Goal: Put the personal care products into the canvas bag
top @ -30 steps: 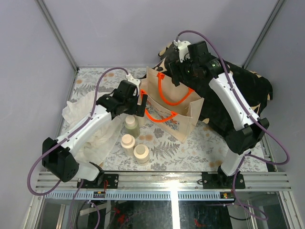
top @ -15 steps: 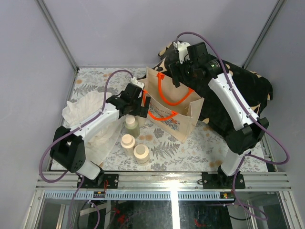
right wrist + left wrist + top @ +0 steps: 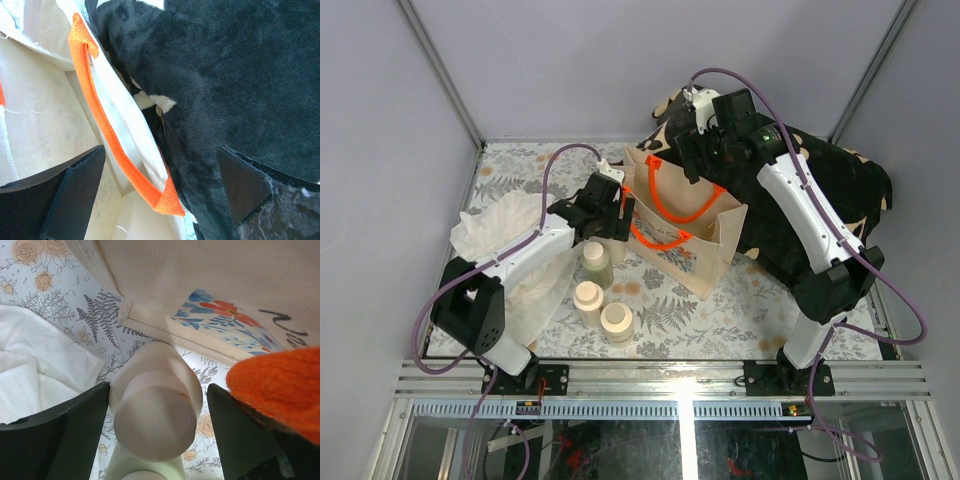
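Left tool (image 3: pixel 158 388) closing around bottle (image 3: pixel 155 425) beside canvas bag (image 3: pixel 200 275), orange handle (image 3: pixel 280 385) alongside; right tool (image 3: pixel 161 150) wide beside black cloth (image 3: pixel 240 65)

Overhead view bright, evenly lit and sharp; shadows on the desk (image 3: pixel 750 290) soft and short at the foot of the canvas bag (image 3: pixel 705 250). Left wrist view: orange handle (image 3: pixel 280 385) near the lens, blurred; bottle (image 3: pixel 155 422) slightly soft; left fingers (image 3: pixel 55 440) dark, featureless. Right wrist view: bag interior washed out and pale; black cloth (image 3: pixel 240 75) in focus, nap visible; right fingers (image 3: pixel 60 200) in silhouette.
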`<act>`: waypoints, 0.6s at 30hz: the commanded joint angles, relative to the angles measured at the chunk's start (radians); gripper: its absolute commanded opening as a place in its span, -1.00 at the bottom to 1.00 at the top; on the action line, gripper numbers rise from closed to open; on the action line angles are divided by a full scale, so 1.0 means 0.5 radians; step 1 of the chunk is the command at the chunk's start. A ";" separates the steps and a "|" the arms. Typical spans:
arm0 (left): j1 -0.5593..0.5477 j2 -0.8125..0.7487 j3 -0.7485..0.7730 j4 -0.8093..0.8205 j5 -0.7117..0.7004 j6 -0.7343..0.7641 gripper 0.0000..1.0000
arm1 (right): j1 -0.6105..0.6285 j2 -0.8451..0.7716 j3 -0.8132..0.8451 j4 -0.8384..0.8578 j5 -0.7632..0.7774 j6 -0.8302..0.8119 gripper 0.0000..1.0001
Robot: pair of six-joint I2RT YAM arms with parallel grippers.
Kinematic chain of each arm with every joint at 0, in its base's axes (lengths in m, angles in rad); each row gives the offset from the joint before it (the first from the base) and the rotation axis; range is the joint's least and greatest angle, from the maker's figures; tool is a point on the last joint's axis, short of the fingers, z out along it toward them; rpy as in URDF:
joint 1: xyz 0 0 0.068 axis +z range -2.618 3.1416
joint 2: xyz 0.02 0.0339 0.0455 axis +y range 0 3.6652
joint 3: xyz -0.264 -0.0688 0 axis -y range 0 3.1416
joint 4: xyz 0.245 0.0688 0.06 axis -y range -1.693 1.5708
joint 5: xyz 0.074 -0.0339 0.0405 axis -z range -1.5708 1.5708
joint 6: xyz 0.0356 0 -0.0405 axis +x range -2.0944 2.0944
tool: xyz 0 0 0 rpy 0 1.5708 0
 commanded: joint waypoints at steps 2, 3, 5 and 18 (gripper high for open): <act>0.006 0.000 -0.027 -0.004 0.000 0.003 0.40 | -0.011 -0.062 -0.009 0.013 0.049 -0.038 0.99; 0.006 -0.012 -0.025 -0.019 0.003 0.002 0.26 | -0.012 -0.061 -0.011 0.014 0.052 -0.037 0.99; 0.005 -0.041 0.001 -0.066 0.011 -0.004 -0.08 | -0.012 -0.056 -0.013 0.012 0.055 -0.038 0.99; 0.006 -0.301 0.299 -0.373 -0.031 0.048 -0.69 | -0.009 -0.007 -0.024 0.016 0.024 -0.029 0.99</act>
